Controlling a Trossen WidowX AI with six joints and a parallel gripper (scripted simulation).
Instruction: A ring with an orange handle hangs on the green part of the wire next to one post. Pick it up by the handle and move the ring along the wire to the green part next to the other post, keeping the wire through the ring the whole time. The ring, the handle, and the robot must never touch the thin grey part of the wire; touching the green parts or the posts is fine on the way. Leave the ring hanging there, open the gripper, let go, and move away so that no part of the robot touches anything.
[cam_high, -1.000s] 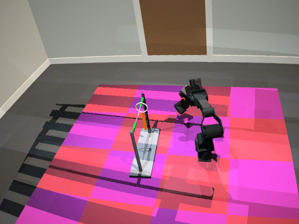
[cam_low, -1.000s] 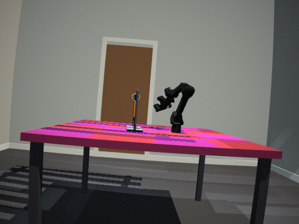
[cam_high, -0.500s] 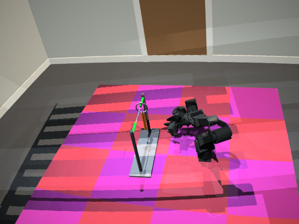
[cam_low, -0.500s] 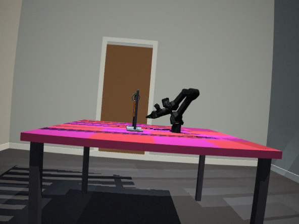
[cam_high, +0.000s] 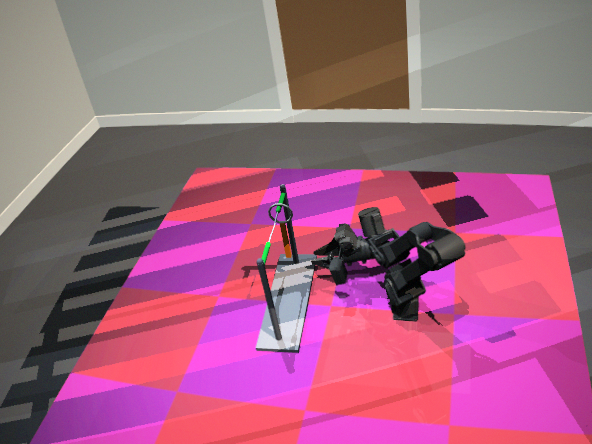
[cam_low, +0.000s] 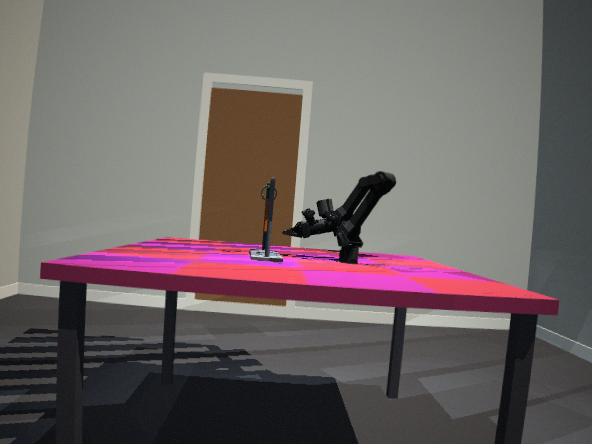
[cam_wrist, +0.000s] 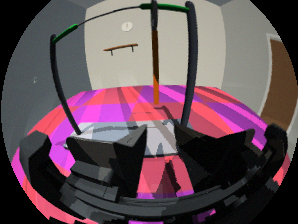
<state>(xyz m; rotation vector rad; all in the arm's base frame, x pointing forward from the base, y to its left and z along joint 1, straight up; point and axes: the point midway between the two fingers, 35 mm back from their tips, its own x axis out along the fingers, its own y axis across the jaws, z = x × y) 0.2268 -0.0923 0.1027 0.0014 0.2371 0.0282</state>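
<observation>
The dark ring (cam_high: 269, 213) (cam_low: 262, 193) hangs around the green part (cam_high: 282, 201) (cam_wrist: 172, 7) beside the far post (cam_high: 292, 245) (cam_wrist: 192, 65). It shows edge-on in the wrist view, near the inner end of that green part. Its orange handle (cam_high: 287, 250) (cam_low: 266, 226) (cam_wrist: 156, 65) hangs straight down. The thin grey wire (cam_high: 271, 232) (cam_wrist: 107, 13) runs to the other green part (cam_high: 266, 251) (cam_wrist: 65, 33) at the near post (cam_high: 270, 300) (cam_wrist: 61, 95). My gripper (cam_high: 315, 258) (cam_low: 284, 232) (cam_wrist: 160, 127) is partly open and empty. It is on the arm's side of the handle, apart from it, with the handle ahead between the fingertips.
The posts stand on a pale grey base plate (cam_high: 287, 305) (cam_wrist: 105, 135), which lies on the checkered pink and red table (cam_high: 370, 380) (cam_low: 250, 280). The base plate shows beyond and below the fingers in the wrist view. The arm's base stands right of the plate in the top view.
</observation>
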